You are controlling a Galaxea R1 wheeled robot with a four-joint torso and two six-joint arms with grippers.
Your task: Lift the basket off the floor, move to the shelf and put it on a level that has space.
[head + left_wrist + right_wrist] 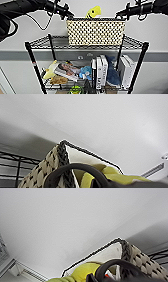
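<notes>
Both grippers hold the basket (95,32) by its two ends in the head view: the left gripper (65,13) meets the dark rim at the picture's left, the right gripper (121,13) at the other end. Whether their fingers are clamped on the handles cannot be told. The basket sits at the shelf's (32,58) top level (133,43), its base at the height of the wire grid; whether it rests there or hangs just above is unclear. A yellow-green soft toy (93,11) sticks up out of it. On the tier below stand books (100,72) and more soft toys (86,72).

From the left wrist view, the basket's braided rim (62,154) and a dark loop handle (75,169) lie close under the camera, with the toy's yellow-green inside the white lining and black wire tiers off to the side.

From the right wrist view, the other loop handle (117,264) and woven end wall (142,260) show, again with the toy beside.

Judged from this, lifting and carrying are done; what is left is settling the basket fully and letting go.
</notes>
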